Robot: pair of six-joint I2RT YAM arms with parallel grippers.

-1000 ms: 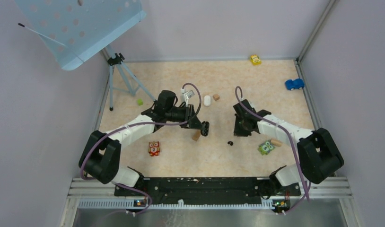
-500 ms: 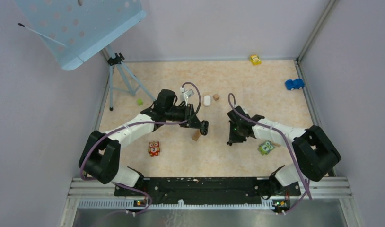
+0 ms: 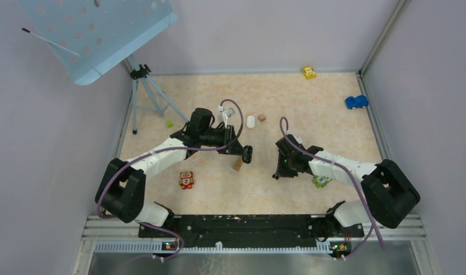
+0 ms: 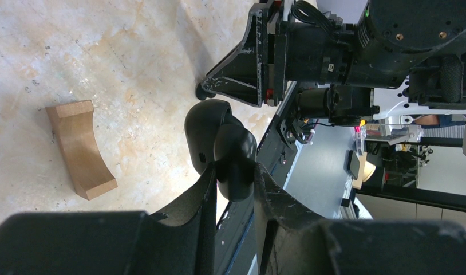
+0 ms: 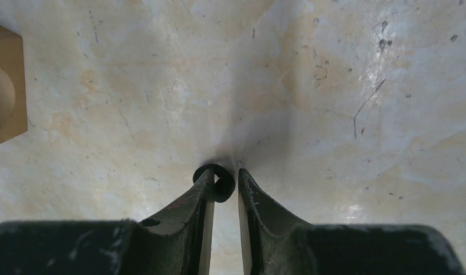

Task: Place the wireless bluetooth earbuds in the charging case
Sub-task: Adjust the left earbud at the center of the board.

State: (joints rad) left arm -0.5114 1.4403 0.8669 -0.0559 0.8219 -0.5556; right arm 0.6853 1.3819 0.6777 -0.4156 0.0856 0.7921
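My left gripper [image 3: 248, 153] hovers over the middle of the table, shut on a black charging case [image 4: 210, 129]. The case's rounded body sticks out past the fingertips in the left wrist view, where the gripper [image 4: 233, 169] clamps its lower part. My right gripper [image 3: 276, 174] points down at the table. In the right wrist view its jaws [image 5: 225, 175] stand slightly apart around a small black earbud [image 5: 223, 184]. The bud lies on the table against the left fingertip, with a gap to the right one. From above the bud shows as small black dots at the fingertips.
A tan arch block [image 3: 237, 164] lies below the left gripper. A white oval [image 3: 251, 122] and a small tan block [image 3: 261, 117] sit farther back. Owl toys [image 3: 186, 180] [image 3: 321, 181], a blue car [image 3: 356, 102], a yellow car [image 3: 309, 72] and a tripod [image 3: 145, 91] are around.
The right arm swung toward the near side and lowered its gripper onto the black earbud, its jaws parting slightly. The left arm with the case stayed still.
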